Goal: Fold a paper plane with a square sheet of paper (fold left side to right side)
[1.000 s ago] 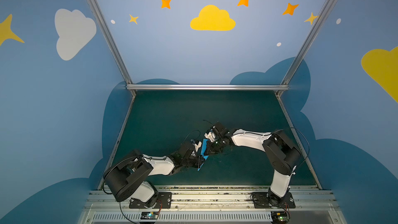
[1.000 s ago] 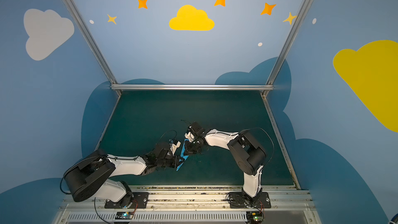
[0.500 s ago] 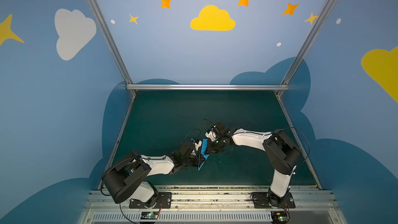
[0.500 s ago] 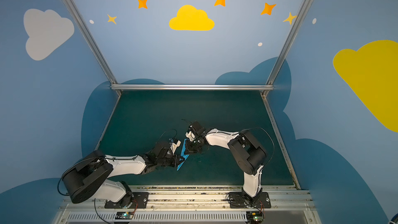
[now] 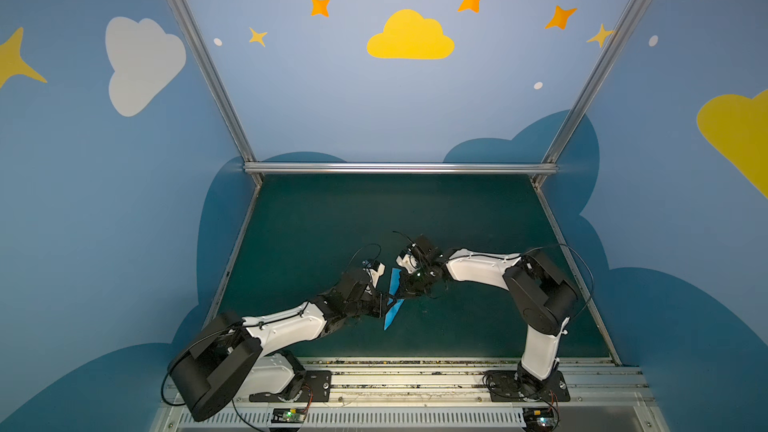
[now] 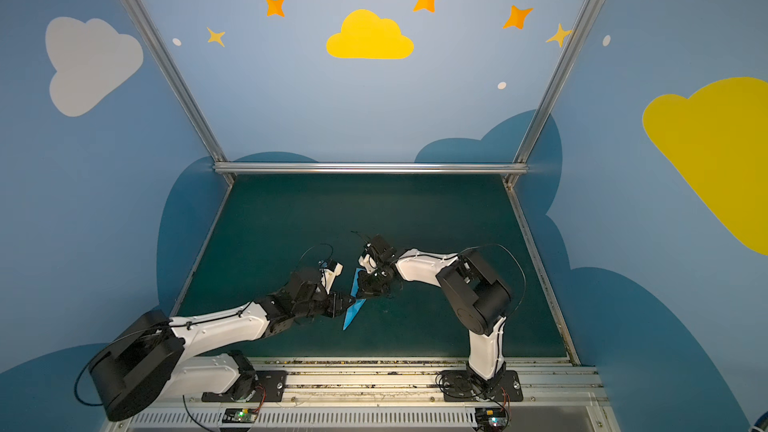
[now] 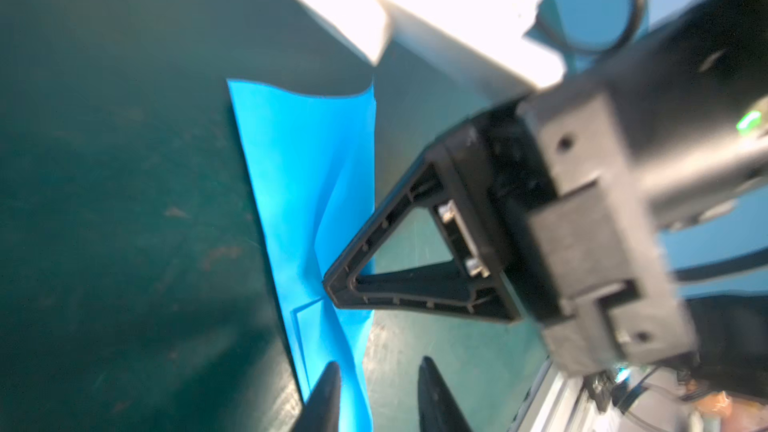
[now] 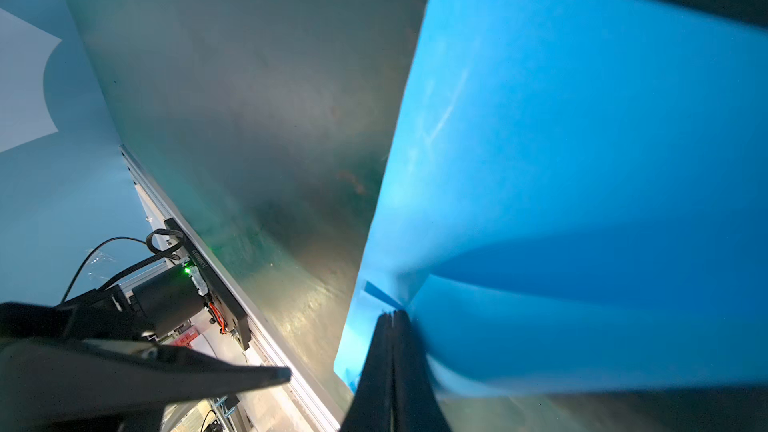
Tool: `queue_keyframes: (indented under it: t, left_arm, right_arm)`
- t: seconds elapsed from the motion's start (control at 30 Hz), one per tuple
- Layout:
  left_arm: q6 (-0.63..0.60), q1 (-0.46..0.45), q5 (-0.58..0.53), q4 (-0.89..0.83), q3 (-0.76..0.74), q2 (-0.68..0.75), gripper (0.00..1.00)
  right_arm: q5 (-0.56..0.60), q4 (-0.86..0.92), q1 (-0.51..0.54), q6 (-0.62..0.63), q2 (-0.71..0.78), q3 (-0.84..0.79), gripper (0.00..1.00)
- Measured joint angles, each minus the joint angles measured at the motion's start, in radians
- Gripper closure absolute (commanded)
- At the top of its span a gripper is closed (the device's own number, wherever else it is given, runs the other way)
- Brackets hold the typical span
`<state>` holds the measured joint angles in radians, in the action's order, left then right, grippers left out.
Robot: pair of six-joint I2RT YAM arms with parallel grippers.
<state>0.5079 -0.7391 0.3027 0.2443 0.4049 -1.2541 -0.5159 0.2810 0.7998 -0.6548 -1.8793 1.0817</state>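
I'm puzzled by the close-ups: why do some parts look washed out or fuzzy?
Left wrist view: white casing blown out by glare, right pincer blurred, blue paper sharper. Right wrist view: the paper sits close to the lens and looks soft; table shows a pale sheen. Both top views: sharp.

paper plane (image 8: pixel 582 139) cut off at edge, right hand (image 7: pixel 332 284) blurred

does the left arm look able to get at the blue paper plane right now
Probably yes: the left tool stands open right at the paper plane's near end, with nothing between. The right tool is shut on it farther along, leaving that end free.
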Motion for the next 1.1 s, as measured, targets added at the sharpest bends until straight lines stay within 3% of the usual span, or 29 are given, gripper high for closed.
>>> queue_keyframes:
  t: [0.23, 0.47, 0.87, 1.1]
  left_arm:
    - [-0.015, 0.0, -0.038, -0.082, 0.002, 0.011, 0.33]
    - [-0.056, -0.048, -0.09, -0.167, 0.037, -0.049, 0.22]
    - [-0.124, -0.151, -0.235, -0.237, 0.132, -0.145, 0.24]
    - [-0.146, -0.172, -0.28, -0.249, 0.153, -0.174, 0.37]
  right_arm:
    - [0.0, -0.005, 0.0, -0.001, 0.0, 0.0, 1.0]
    - [0.003, -0.011, 0.0, -0.004, 0.0, -0.001, 1.0]
    - [0.003, -0.019, -0.005, -0.006, 0.0, -0.013, 1.0]
    - [0.003, -0.023, -0.006, -0.019, 0.0, -0.017, 1.0]
